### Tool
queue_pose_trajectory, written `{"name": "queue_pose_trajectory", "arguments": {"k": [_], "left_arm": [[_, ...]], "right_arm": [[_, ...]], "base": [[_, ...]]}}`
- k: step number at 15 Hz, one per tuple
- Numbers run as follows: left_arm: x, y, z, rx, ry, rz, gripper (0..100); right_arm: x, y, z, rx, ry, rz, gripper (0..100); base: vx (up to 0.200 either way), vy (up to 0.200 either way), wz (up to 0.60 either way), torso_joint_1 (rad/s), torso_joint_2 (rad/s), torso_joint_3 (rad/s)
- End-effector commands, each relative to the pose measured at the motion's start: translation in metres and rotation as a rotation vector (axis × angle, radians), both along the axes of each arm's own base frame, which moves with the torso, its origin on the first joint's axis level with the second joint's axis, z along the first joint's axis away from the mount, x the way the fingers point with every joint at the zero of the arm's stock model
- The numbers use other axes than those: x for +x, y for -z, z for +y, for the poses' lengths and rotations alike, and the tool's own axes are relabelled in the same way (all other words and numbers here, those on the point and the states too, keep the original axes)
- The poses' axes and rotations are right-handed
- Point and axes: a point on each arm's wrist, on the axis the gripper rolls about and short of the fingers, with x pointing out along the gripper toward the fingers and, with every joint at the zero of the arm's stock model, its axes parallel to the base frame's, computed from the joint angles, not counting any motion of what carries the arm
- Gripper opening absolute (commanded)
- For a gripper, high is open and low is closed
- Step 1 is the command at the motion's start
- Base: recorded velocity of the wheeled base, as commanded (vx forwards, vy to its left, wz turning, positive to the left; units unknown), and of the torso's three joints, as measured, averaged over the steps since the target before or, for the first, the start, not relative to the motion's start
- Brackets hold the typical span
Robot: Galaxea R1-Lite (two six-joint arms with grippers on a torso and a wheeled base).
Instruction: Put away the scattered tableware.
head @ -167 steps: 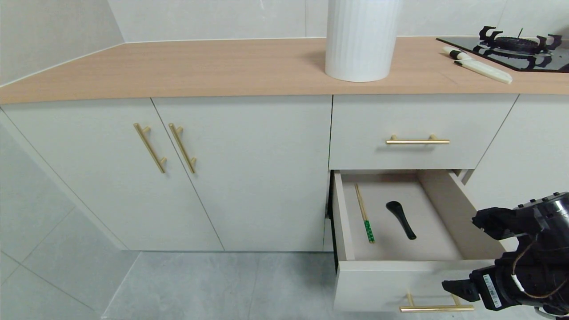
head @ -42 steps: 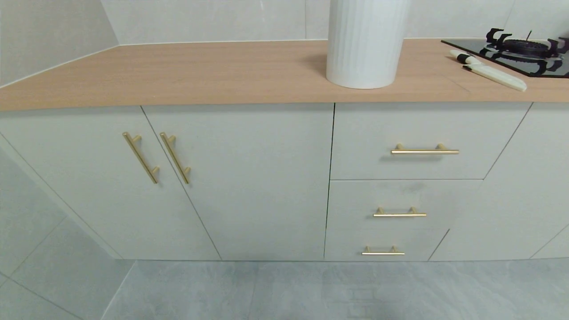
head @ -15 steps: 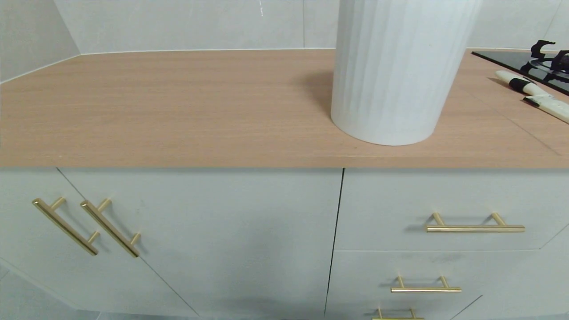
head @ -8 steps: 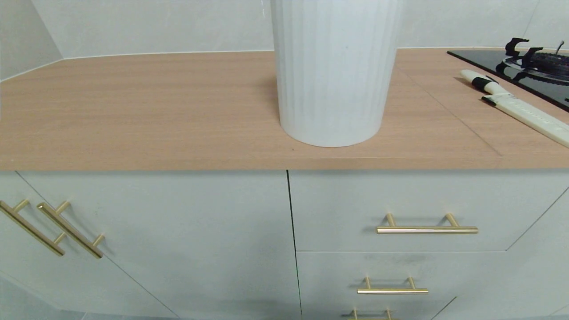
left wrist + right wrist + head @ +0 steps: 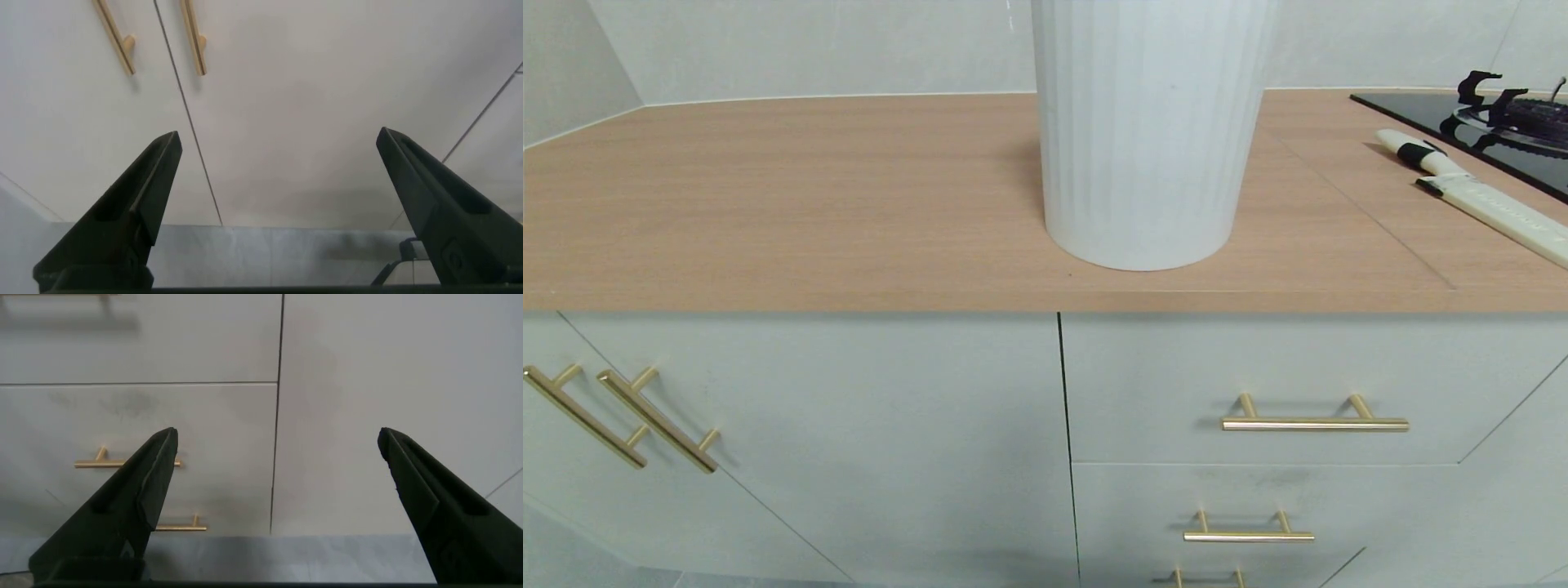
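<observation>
A white knife (image 5: pixel 1478 196) with a black band on its handle lies on the wooden countertop (image 5: pixel 792 212) at the right, beside the stove. Under the counter the drawers are closed: the top drawer (image 5: pixel 1258 367), and below it the second drawer with its gold handle (image 5: pixel 1248 536). My left gripper (image 5: pixel 278 135) is open with nothing between its fingers and faces the cabinet doors low down, near the floor. My right gripper (image 5: pixel 278 433) is open and holds nothing; it faces the lower drawer fronts, with a gold handle (image 5: pixel 114 463) ahead of it.
A tall white ribbed container (image 5: pixel 1147 131) stands near the counter's front edge. A black gas stove (image 5: pixel 1503 114) sits at the far right. Two cabinet doors with slanted gold handles (image 5: pixel 658 420) are at the lower left. Grey floor (image 5: pixel 270 253) lies below the cabinets.
The drawer that stood open with chopsticks and a black spoon inside is closed. The head camera has moved closer and higher, and the right gripper has left its picture.
</observation>
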Motion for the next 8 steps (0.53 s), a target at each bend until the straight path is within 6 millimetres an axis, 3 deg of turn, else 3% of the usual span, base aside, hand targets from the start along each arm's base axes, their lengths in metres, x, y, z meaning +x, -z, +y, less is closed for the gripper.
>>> {"name": "queue_pose_trajectory", "arguments": {"k": [1,3,6,8], "left_arm": [[0.0,-0.0001,0.0,-0.001,0.0,0.0,100],[0.0,-0.0001,0.0,-0.001,0.0,0.0,100],[0.0,-0.0001,0.0,0.001,0.0,0.0,100],[0.0,-0.0001,0.0,0.001,0.0,0.0,100]], "right_arm": [[0.0001,0.0,0.0,0.0,0.0,0.002,100],[0.0001,0.0,0.0,0.0,0.0,0.002,100],[0.0001,0.0,0.0,0.0,0.0,0.002,100],[0.0001,0.0,0.0,0.0,0.0,0.002,100]], "base": [[0.0,0.0,0.0,0.0,0.0,0.0],[0.0,0.0,0.0,0.04,-0.11,-0.057],[0.0,0.0,0.0,0.145,-0.17,-0.232],[0.0,0.0,0.0,0.195,-0.51,-0.261]]}}
